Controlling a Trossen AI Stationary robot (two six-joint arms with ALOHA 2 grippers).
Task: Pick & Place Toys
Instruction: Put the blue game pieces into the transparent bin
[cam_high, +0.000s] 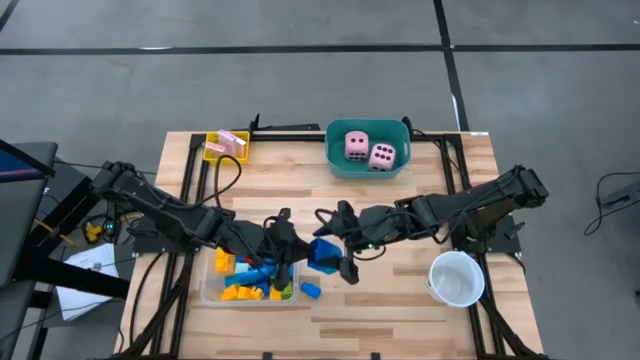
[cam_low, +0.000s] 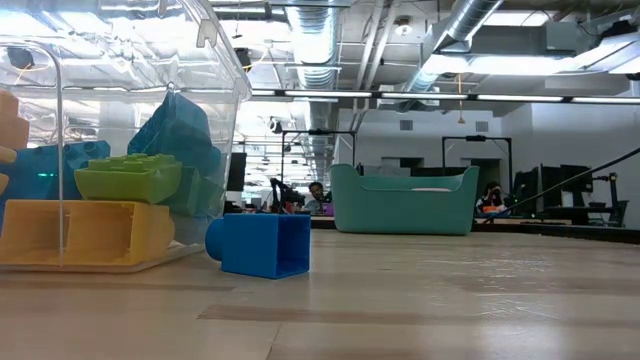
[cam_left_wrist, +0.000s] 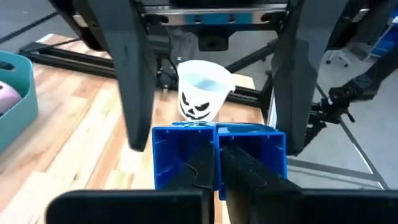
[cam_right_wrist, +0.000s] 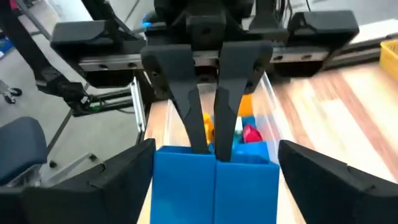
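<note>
- High view: both arms meet over the middle of the wooden table (cam_high: 400, 320), at the right end of the clear plastic tray (cam_high: 212, 290) near the front edge. Between them hangs a large blue plastic building block (cam_high: 324, 252); this looks like a handover. Two pink foam dice (cam_high: 368, 150) sit in the teal tub (cam_high: 340, 165) at the back edge.
- Low view: a small blue block (cam_low: 262, 243) lies on the table just beside the tray; no gripper visible.
- Left wrist view: left gripper (cam_left_wrist: 217, 171) is clenched on the block's wall. White cup (cam_left_wrist: 202, 90) stands beyond.
- Right wrist view: right gripper (cam_right_wrist: 214, 174) stands spread wide to either side of the block, apparently released.
</note>
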